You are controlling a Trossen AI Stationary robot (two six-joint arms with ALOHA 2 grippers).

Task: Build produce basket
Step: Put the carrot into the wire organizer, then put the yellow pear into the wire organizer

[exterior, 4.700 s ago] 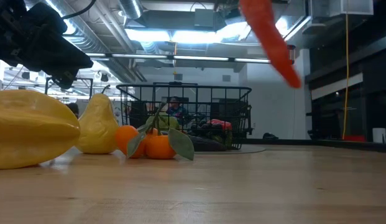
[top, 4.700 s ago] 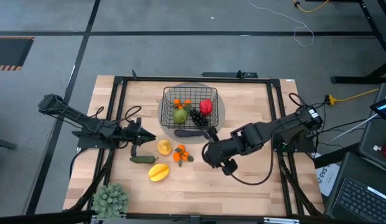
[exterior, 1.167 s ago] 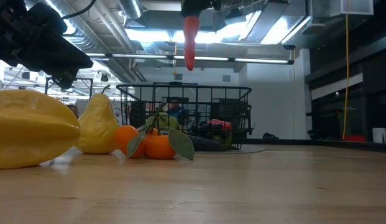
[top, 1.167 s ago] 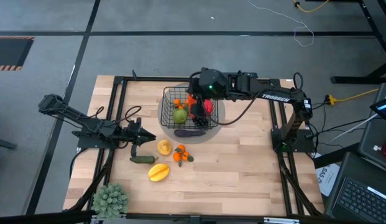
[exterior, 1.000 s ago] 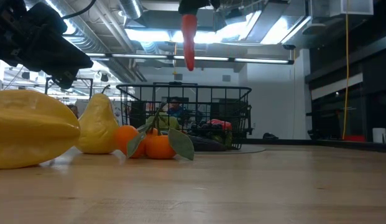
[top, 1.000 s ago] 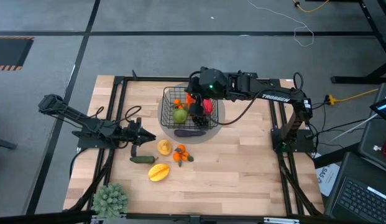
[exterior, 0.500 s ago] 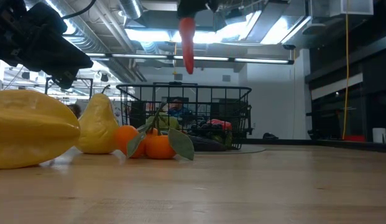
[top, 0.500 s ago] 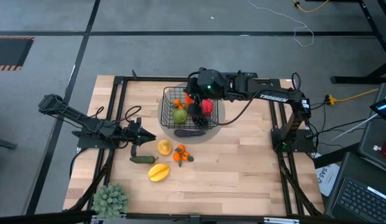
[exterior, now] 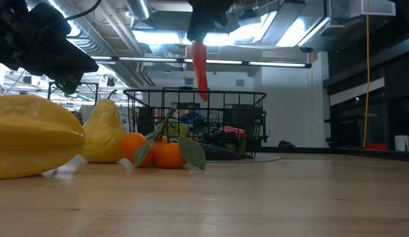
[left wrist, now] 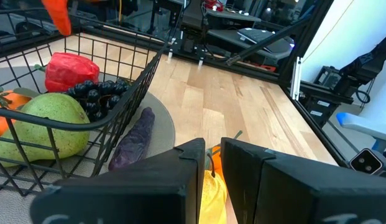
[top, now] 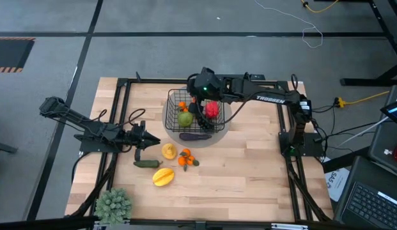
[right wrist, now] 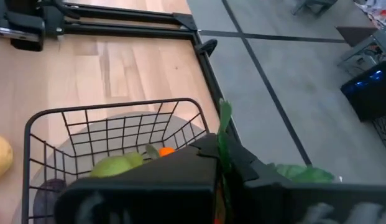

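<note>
Your right gripper (top: 197, 101) has its fingers clamped fully shut on the carrot (exterior: 199, 64), which hangs tip-down. Over the last second the arm has slid toward 9 o'clock across the basket (top: 217, 132), and the carrot has sunk until its tip is level with the top wire. Judgement: you are over the drop zone; lower a little more, then release.

View notes: the low view alone gives the carrot's height against the rim. The high view alone places it over the middle of the basket's back half, between the oranges and the red pepper. The left wrist view shows the red pepper (left wrist: 70, 70), grapes (left wrist: 93, 94) and eggplant (left wrist: 132, 139).

The left gripper (top: 149, 142) waits at the basket's 8 o'clock, fingers nearly together, empty. Loose produce (top: 163, 176) remains on the surface (top: 249, 172).
</note>
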